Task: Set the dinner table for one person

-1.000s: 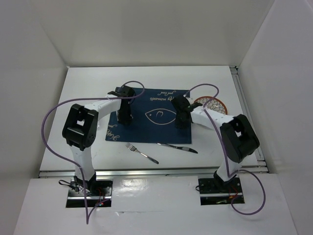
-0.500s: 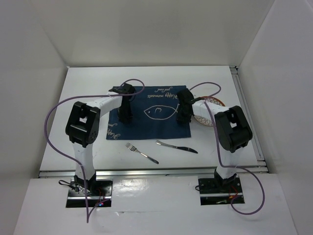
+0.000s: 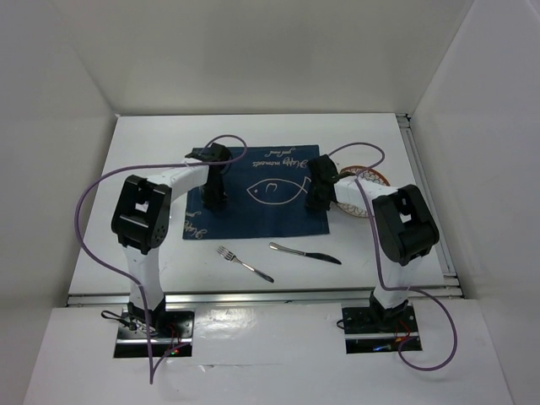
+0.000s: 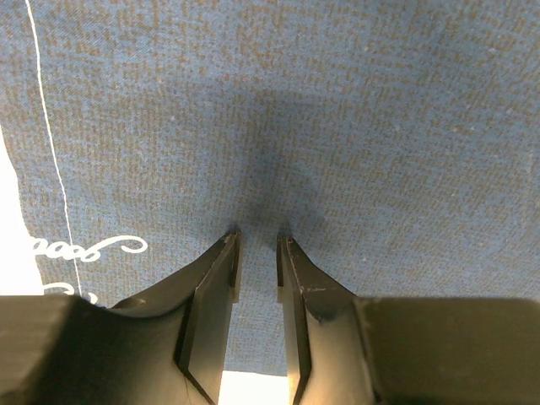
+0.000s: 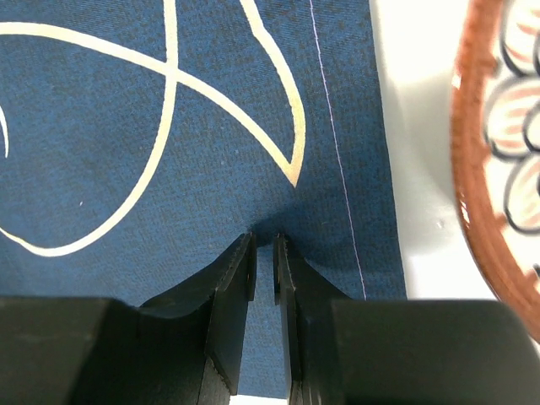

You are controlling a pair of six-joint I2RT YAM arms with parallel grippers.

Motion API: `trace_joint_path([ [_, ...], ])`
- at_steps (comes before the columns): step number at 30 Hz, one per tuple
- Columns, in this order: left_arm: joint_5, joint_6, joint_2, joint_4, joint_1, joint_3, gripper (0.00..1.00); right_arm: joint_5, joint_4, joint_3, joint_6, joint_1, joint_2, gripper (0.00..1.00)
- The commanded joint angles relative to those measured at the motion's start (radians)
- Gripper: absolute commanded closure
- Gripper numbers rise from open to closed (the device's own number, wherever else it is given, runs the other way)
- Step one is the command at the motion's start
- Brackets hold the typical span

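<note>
White and matte, the dinner table [image 3: 152, 143] filled the middle of the top view from left to right, with everything else lying on it. At the left of the frame a purple cable [image 3: 83, 215] looped out from the left arm, which reached toward the centre. The left gripper [image 3: 214, 201] stood on the left part of the navy placemat [image 3: 261, 221]. In its wrist view I saw the left gripper [image 4: 257, 240] with its jaws nearly together, only a narrow slot between them. The tips pressed into the blue weave and cast a small shadow on the flat cloth. White stitching and cursive script ran along the left edge of that frame.

The placemat, with its pale fish outline, lay flat at the centre of the table. Below it, toward the bottom of the frame, lay a fork [image 3: 245, 263], and just to its right a knife [image 3: 305, 252], both on bare tabletop and apart from the cloth.

Right of centre, the right gripper [image 3: 316, 201] stood on the placemat's right edge. Its wrist view showed the right gripper [image 5: 263, 242] closed to a thin slit, resting on the cloth beside the fish's tail. A brown-rimmed patterned plate [image 5: 469, 160] sat just right of the placemat, not touching it.
</note>
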Motion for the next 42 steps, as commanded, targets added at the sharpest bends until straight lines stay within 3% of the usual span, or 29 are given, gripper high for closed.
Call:
trace_joint_path([
  [1, -0.052, -0.017, 0.014, -0.014, 0.013, -0.068, 0.6, 0.036, -0.091, -0.075, 0.004, -0.004, -0.006, 0.73],
  [13, -0.052, -0.017, -0.049, -0.005, 0.013, -0.123, 0.6, 0.054, -0.11, -0.116, 0.013, 0.005, -0.064, 0.73],
  [18, -0.061, -0.026, -0.069, -0.005, 0.004, -0.134, 0.59, 0.063, -0.11, -0.107, 0.013, 0.005, -0.064, 0.67],
  [25, -0.07, -0.035, -0.087, -0.028, 0.004, -0.122, 0.59, 0.072, -0.128, -0.078, 0.013, 0.005, -0.053, 0.67],
  [29, -0.07, -0.026, -0.136, -0.071, -0.005, -0.052, 0.55, 0.072, -0.156, -0.046, 0.001, 0.005, -0.107, 0.61],
  [36, -0.09, -0.008, -0.264, -0.158, -0.023, 0.103, 0.48, 0.06, -0.186, 0.091, -0.047, 0.015, -0.234, 0.38],
  [37, -0.09, -0.008, -0.28, -0.169, -0.023, 0.117, 0.47, 0.06, -0.186, 0.1, -0.058, 0.015, -0.265, 0.31],
  [42, -0.113, 0.022, -0.38, -0.188, -0.014, 0.168, 0.43, 0.028, -0.186, 0.111, -0.078, 0.015, -0.354, 0.2],
])
